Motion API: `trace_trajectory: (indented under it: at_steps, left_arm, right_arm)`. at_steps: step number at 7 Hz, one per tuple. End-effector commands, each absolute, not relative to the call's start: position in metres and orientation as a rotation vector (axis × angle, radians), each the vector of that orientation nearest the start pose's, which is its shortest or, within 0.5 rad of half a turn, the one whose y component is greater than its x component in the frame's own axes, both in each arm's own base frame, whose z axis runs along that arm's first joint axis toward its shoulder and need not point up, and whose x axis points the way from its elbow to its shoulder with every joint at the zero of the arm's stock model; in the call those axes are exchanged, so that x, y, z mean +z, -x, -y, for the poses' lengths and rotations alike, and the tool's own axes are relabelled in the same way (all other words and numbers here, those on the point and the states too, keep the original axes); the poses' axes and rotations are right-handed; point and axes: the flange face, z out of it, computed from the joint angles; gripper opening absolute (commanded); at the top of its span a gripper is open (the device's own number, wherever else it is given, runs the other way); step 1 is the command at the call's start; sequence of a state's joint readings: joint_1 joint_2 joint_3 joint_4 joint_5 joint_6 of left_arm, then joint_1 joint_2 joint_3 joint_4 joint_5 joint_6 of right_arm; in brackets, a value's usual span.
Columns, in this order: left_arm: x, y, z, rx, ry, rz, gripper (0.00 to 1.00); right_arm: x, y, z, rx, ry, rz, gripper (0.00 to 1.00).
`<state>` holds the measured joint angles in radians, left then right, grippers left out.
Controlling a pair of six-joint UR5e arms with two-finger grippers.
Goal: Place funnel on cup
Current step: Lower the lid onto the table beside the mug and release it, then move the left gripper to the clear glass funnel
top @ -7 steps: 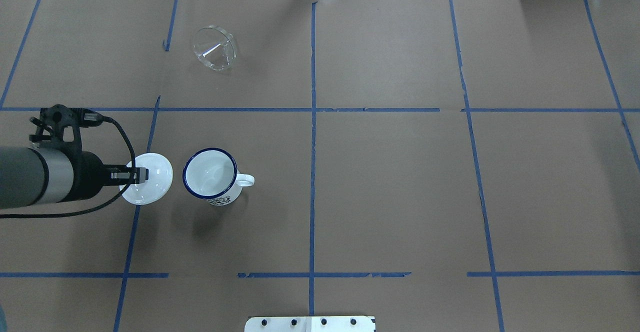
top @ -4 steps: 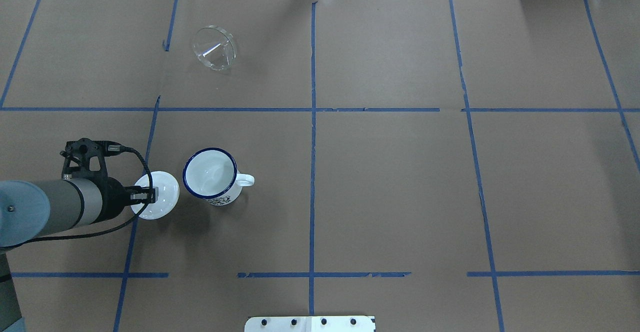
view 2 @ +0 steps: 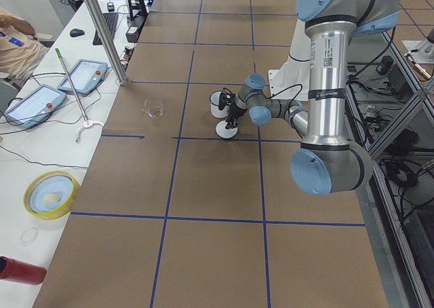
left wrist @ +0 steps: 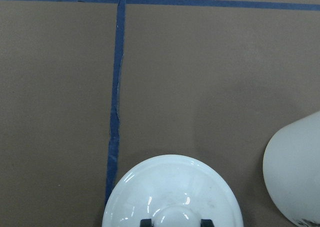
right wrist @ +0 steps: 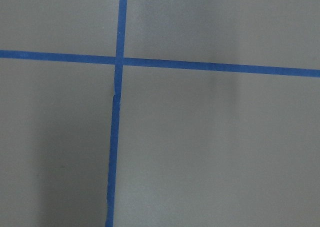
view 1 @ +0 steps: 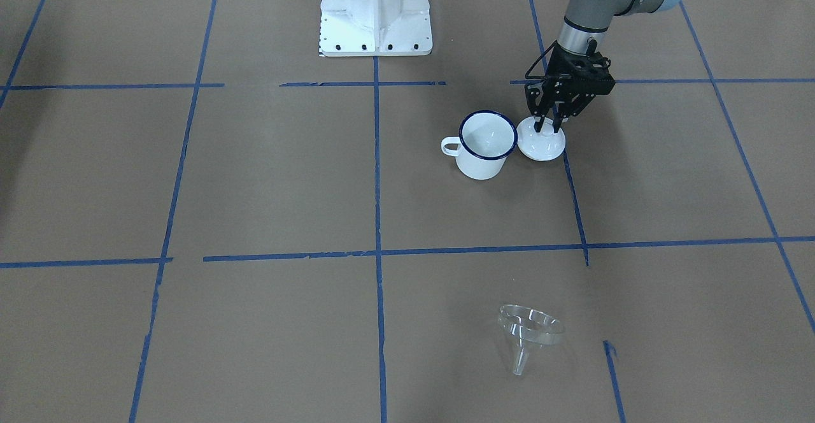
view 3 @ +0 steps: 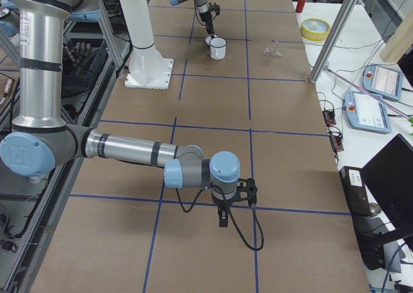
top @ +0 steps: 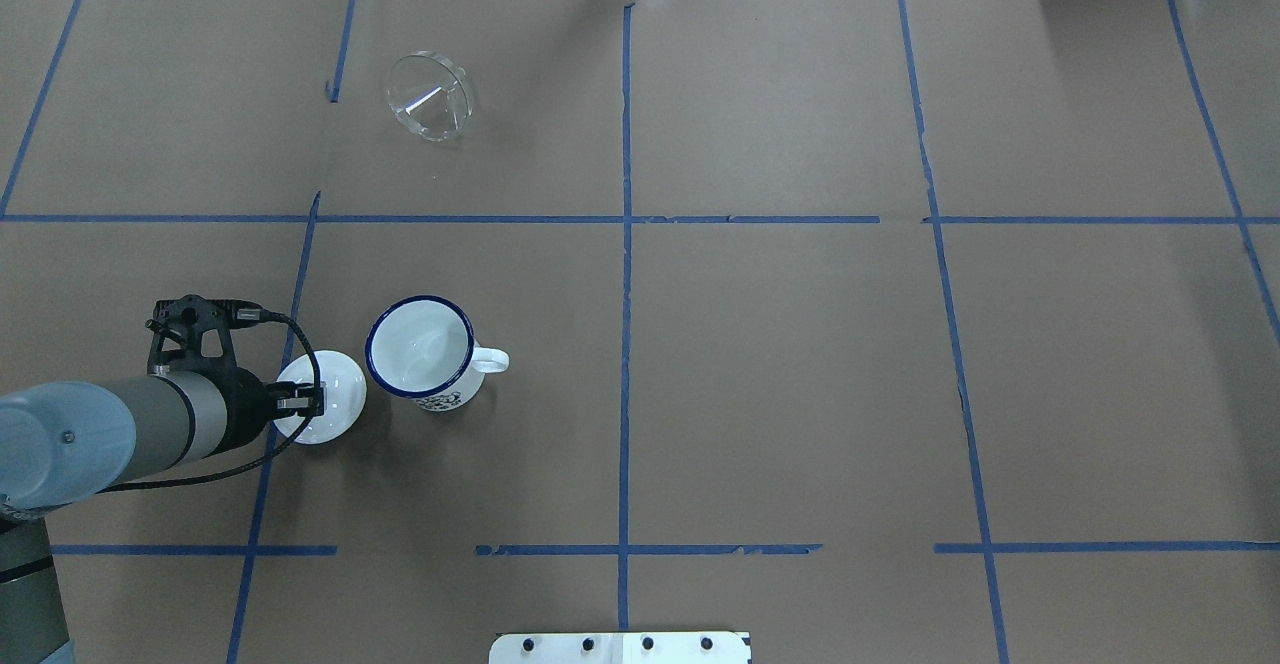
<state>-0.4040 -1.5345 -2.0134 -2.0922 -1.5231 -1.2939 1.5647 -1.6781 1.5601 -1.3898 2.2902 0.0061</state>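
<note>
Your left hand [view 1: 546,127] points down, clenched on the knob of the white lid [view 1: 541,146] beside the enamel mug [view 1: 484,155]. Your right hand [view 3: 222,221] is empty, but I cannot tell whether it is open or closed.

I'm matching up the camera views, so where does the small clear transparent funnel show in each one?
Front-facing: clear funnel bottom, right of centre.
Overhead: funnel upper left.
Exterior left: funnel upper left of centre.
Exterior right: funnel top, right of centre.
Left wrist: absent.
Right wrist: absent.
Landmark: blue-rimmed white enamel mug.

White lid [top: 338,394] spotted at a tape line [top: 625,344], brown table [top: 800,374] gridded in blue, yellow ring [view 2: 49,194] parked alongside.
</note>
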Motion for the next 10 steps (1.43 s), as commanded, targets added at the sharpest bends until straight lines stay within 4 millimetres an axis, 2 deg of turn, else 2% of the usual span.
trace_trajectory:
  at_steps: [1, 2, 3, 4, 5, 7, 8, 9, 10]
  left_arm:
    - [0.41, -0.393, 0.318, -0.137, -0.356, -0.864, 0.64]
    - [0.408, -0.392, 0.318, -0.14, -0.355, -0.868, 0.98]
    - [0.392, -0.384, 0.32, -0.143, -0.364, -0.901, 1.0]
    - [0.357, -0.365, 0.321, -0.171, -0.389, -0.969, 1.0]
    - [0.338, -0.338, 0.356, -0.303, -0.428, -1.015, 1.0]
    - [0.301, -0.344, 0.394, -0.6, -0.344, -1.179, 1.0]
    - [0.283, -0.356, 0.424, -0.715, -0.31, -1.225, 1.0]
    - [0.268, -0.384, 0.469, -0.867, -0.246, -1.254, 1.0]
    - [0.268, -0.413, 0.511, -1.001, -0.184, -1.236, 0.98]
  right_arm:
    - [0.7, -0.065, 0.449, -0.023, -0.056, 0.72, 1.0]
    - [0.7, -0.065, 0.449, -0.023, -0.056, 0.72, 1.0]
    - [0.7, -0.065, 0.449, -0.023, -0.056, 0.72, 1.0]
    - [0.7, -0.065, 0.449, -0.023, -0.056, 0.72, 1.0]
    - [0.7, -0.065, 0.449, -0.023, -0.056, 0.72, 1.0]
    - [0.7, -0.065, 0.449, -0.023, -0.056, 0.72, 1.0]
    - [0.7, -0.065, 0.449, -0.023, -0.056, 0.72, 1.0]
    - [0.7, -0.065, 0.449, -0.023, -0.056, 0.72, 1.0]
    - [0.7, -0.065, 0.449, -0.023, -0.056, 0.72, 1.0]
